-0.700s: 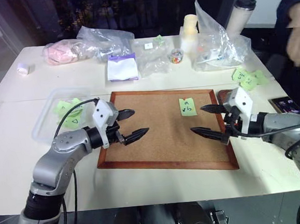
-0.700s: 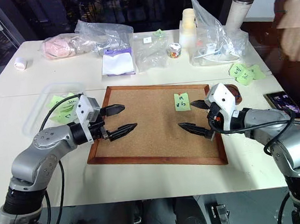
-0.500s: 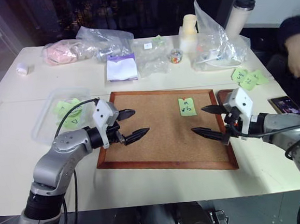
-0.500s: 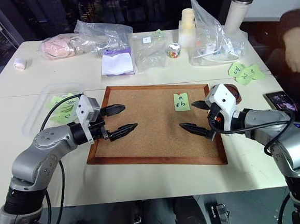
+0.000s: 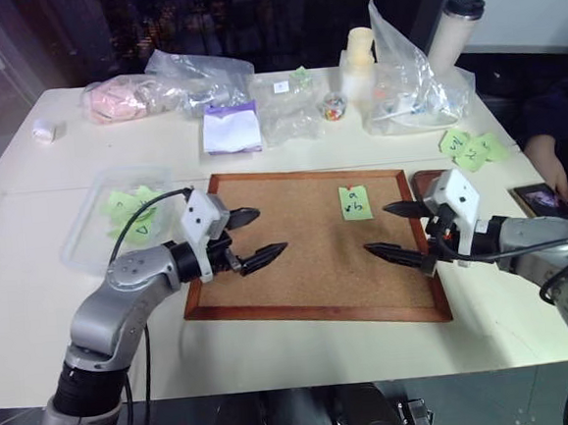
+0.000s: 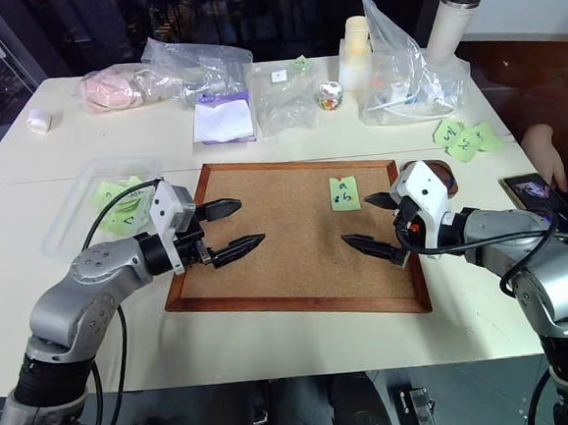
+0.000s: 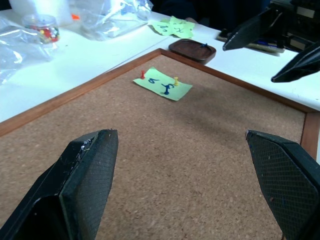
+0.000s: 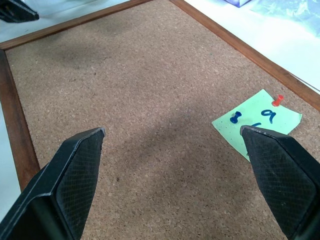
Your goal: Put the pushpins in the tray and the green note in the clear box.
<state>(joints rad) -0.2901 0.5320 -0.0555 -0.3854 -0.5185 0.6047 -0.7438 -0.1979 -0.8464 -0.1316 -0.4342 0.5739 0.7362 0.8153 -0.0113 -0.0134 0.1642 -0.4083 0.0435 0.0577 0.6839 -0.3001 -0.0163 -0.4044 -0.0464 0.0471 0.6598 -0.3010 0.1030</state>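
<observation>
The green note (image 5: pixel 354 203) lies on the far right part of the cork board (image 5: pixel 308 270). Three pushpins hold it: red (image 7: pixel 142 75), yellow (image 7: pixel 176 80) and blue (image 7: pixel 166 91). Just past the board's right corner sits the dark tray (image 7: pixel 192 49), partly behind my right gripper (image 5: pixel 376 228). That gripper hangs open over the board's right side, just in front of the note. My left gripper (image 5: pixel 266 232) is open over the board's left side. Left of the board stands the clear box (image 5: pixel 84 228) with green notes in it.
Clear plastic bags (image 5: pixel 406 75), a small jar of pins (image 5: pixel 333 106), stacked cups (image 5: pixel 358 54) and a tumbler (image 5: pixel 454 24) line the far edge. More green notes (image 5: pixel 471 149) and a phone (image 5: pixel 539 197) lie at the right, beside a person's hand (image 5: pixel 548 164).
The person's hand has come down from the upper right to the table edge by the phone. Both grippers stay open and have barely moved.
</observation>
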